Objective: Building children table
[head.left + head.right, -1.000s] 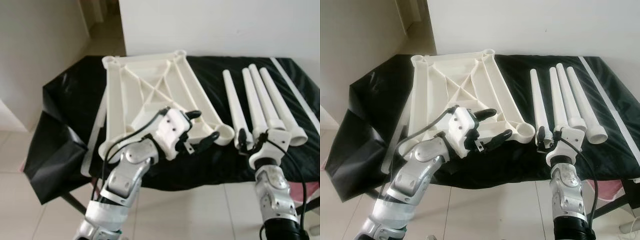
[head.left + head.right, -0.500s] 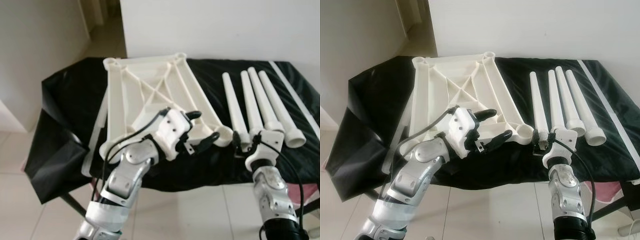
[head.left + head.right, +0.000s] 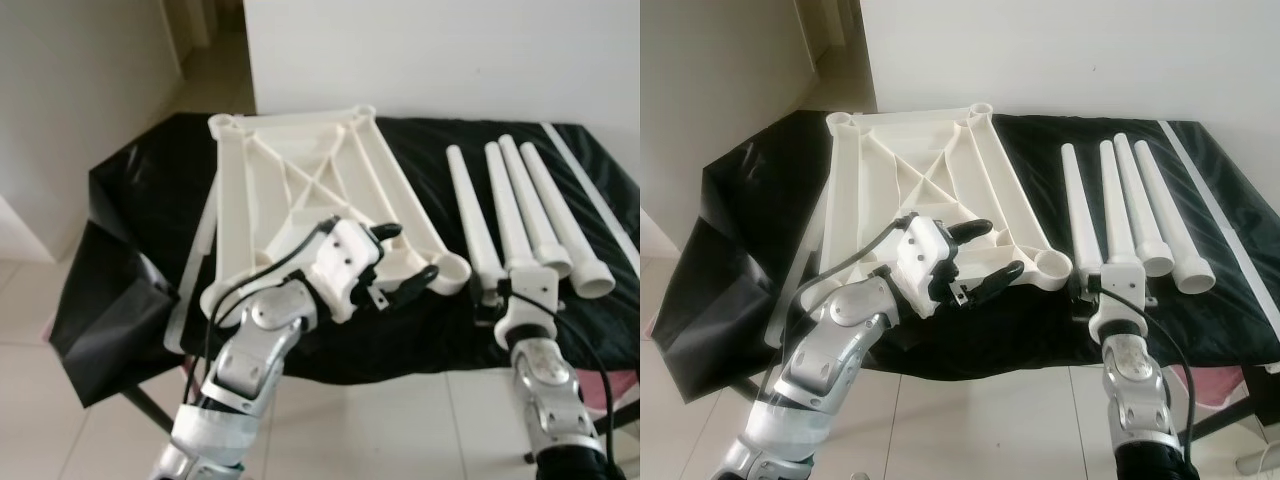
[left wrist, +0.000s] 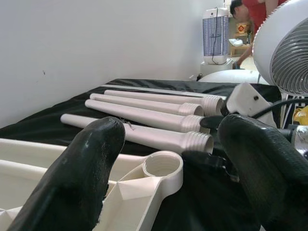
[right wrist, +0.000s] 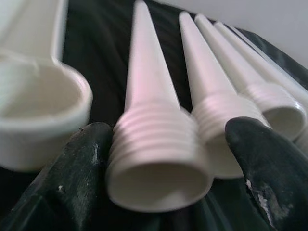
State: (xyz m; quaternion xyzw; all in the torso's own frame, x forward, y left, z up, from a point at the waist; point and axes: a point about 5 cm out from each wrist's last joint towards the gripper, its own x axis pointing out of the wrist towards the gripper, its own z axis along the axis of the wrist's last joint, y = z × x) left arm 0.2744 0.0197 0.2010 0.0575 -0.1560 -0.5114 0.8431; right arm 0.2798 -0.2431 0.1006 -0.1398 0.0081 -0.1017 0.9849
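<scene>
A white table top frame (image 3: 300,180) lies upside down on the black-covered table (image 3: 150,200). Its near right corner ends in a round socket (image 3: 452,270). My left gripper (image 3: 408,252) hovers open just over that corner, the socket (image 4: 161,168) showing between its fingers. Several white legs lie side by side to the right. The leftmost leg (image 3: 470,215) points its threaded end (image 5: 156,144) at the near edge. My right gripper (image 3: 487,297) sits at that end, open, with one finger (image 5: 72,178) beside the thread and the other finger (image 5: 264,163) apart from it.
A long white strip (image 3: 590,180) lies along the table's right side, and a white slat (image 3: 195,270) lies left of the frame. White wall stands behind the table, tiled floor in front. A fan (image 4: 284,43) and a person (image 4: 250,14) are off to the right.
My right gripper has turned a little in place, lining up on the leftmost leg's threaded end. The left arm has held still.
</scene>
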